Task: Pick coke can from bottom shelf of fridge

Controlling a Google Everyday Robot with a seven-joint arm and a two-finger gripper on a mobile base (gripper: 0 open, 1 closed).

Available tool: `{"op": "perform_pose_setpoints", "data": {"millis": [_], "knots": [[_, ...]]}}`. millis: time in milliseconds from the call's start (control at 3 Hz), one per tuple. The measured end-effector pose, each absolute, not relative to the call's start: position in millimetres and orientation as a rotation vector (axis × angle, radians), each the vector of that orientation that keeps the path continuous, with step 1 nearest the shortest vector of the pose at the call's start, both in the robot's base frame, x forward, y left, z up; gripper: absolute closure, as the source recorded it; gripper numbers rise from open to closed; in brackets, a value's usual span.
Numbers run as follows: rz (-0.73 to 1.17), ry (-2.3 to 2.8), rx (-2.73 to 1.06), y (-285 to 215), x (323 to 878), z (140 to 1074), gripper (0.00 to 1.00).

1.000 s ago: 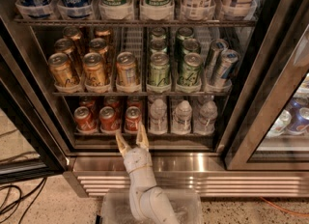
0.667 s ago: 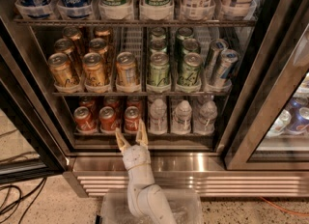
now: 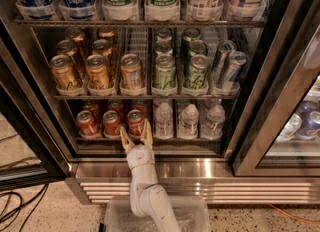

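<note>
The fridge (image 3: 150,168) stands open in front of me. Its bottom shelf (image 3: 150,139) holds several red coke cans in three lanes at the left. The front ones are the left can (image 3: 87,123), the middle can (image 3: 111,122) and the right can (image 3: 135,121). My gripper (image 3: 136,137) is on the white arm rising from the bottom centre. It is open, with its two tan fingers (image 3: 146,133) spread on either side of the lower part of the right front coke can, at the shelf's front rail.
Clear water bottles (image 3: 189,121) stand on the bottom shelf right of the coke cans. Gold-orange cans (image 3: 98,73) and green cans (image 3: 165,72) fill the rack above. The dark open door (image 3: 30,126) is at the left, a closed glass door (image 3: 295,111) at the right. Cables (image 3: 15,211) lie on the floor.
My gripper has moved forward, closer to the right front coke can. The cans have not moved.
</note>
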State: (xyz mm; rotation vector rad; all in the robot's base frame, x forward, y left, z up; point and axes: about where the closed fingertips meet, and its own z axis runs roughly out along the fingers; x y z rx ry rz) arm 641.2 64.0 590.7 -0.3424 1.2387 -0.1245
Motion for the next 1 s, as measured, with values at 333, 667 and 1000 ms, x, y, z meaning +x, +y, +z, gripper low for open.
{"op": "perform_pose_setpoints", "data": {"millis": [333, 667, 1000], "knots": [[-0.160, 1.260, -0.336, 57.4, 653.1, 587.6, 0.36], [-0.194, 1.275, -0.335, 48.9, 658.9, 586.5, 0.36], [-0.197, 1.275, -0.335, 48.3, 658.4, 589.3, 0.37]]}}
